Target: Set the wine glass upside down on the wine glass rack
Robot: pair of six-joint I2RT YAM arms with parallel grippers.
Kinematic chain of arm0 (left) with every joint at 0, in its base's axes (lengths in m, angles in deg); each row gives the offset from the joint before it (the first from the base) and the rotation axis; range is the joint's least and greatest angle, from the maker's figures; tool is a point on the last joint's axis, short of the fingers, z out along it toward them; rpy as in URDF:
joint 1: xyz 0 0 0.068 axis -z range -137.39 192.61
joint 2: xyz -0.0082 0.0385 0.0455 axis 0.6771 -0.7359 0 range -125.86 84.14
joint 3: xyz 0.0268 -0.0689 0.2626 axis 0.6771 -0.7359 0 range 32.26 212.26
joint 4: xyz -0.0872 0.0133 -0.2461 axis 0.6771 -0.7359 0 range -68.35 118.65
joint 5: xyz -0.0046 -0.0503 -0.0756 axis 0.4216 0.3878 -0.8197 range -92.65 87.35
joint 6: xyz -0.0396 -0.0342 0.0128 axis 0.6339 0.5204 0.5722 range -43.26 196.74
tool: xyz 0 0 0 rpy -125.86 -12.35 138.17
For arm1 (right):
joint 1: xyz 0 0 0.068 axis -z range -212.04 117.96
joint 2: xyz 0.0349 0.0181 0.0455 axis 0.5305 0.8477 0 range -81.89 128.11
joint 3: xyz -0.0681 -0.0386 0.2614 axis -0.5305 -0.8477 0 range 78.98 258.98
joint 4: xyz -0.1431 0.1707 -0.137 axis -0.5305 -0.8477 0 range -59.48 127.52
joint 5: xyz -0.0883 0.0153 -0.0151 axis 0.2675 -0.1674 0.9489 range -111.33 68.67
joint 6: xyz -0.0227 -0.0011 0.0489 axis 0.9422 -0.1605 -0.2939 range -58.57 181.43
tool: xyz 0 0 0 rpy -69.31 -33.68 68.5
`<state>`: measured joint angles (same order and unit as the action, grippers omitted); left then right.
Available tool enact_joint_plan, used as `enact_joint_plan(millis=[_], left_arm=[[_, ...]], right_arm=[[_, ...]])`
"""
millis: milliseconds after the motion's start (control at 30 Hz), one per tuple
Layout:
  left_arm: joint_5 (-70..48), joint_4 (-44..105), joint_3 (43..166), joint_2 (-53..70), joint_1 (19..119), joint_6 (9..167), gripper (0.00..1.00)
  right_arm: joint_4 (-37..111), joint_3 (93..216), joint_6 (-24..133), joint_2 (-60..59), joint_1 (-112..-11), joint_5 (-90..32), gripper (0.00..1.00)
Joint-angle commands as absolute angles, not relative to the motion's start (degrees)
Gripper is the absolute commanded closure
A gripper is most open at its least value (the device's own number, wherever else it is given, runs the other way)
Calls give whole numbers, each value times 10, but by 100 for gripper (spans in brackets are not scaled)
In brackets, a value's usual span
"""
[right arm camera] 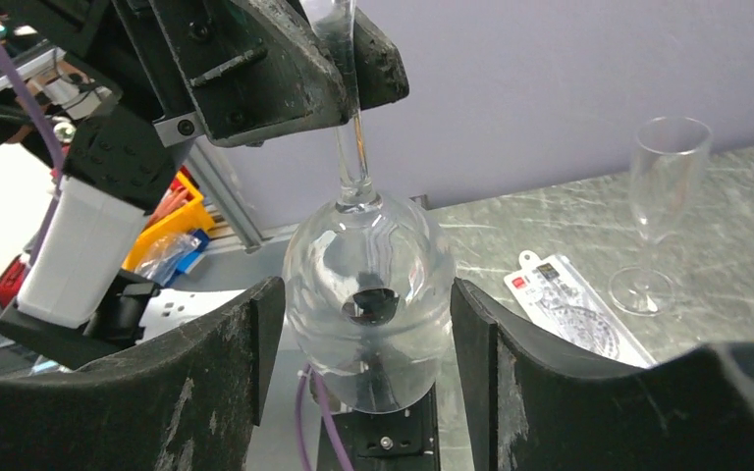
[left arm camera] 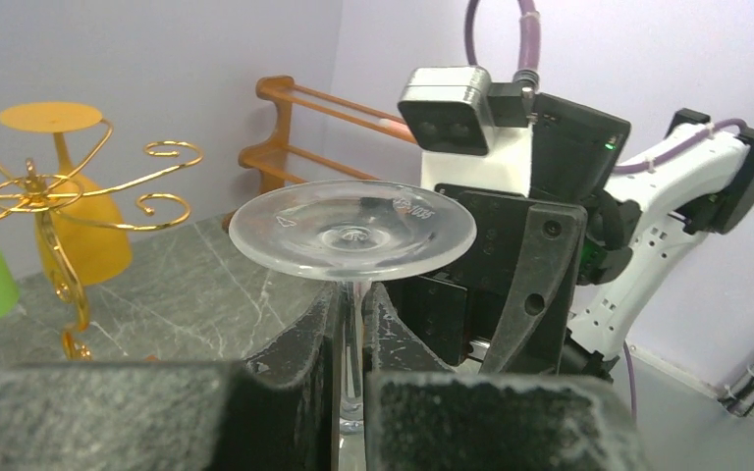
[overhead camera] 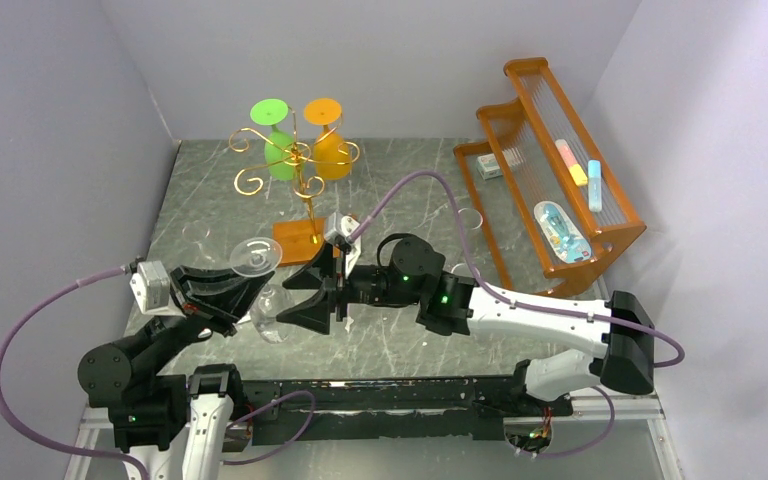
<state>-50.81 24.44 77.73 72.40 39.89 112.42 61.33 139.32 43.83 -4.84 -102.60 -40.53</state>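
Currently the left claw (overhead camera: 245, 300) is clamping shut on the thin stem (right arm camera: 351, 137) of the clear wine glass (left arm camera: 351, 231). It is holding the glass off the desk (overhead camera: 400, 180) with the foot up and the bowl (right arm camera: 368, 304) hanging below. The long axis is therefore running close to vertical, already in the inverted pose the task wants.

The rack (overhead camera: 302, 185) is standing beyond the glass, toward the back wall and a touch to the right, on its wooden base (overhead camera: 297, 240). A green glass (overhead camera: 278, 155) and an orange glass (overhead camera: 330, 150) are hanging from its far side. The scroll arms (overhead camera: 250, 181) on the near left look free.

The right claw (overhead camera: 310, 297) is sitting open around the bowl, one finger close on either side. I cannot tell whether the fingers are touching the glass.

Judgement: this is looking like a handover, or a steadying hold, at mid-task. The coming move is turning on the foot, which has to travel away from the arm bases and slide level into a scroll arm, stem through the gap. Both claws are near the rack, with the right one slightly nearer the base. Tipping the vertical axis is the thing to avoid.
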Motion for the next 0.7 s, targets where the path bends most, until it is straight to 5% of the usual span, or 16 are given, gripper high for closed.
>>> enact_joint_plan(millis=[0, 367, 667], left_arm=[[-544, 282, 789, 725, 406, 1135, 95], [-524, 249, 796, 730, 411, 1102, 95], [-525, 258, 792, 726, 412, 1118, 95]], right_arm=[[667, 1416, 437, -37, -1029, -473, 34], [718, 1413, 408, -22, -1029, -421, 25], [740, 1418, 399, 3, -1030, -441, 59]])
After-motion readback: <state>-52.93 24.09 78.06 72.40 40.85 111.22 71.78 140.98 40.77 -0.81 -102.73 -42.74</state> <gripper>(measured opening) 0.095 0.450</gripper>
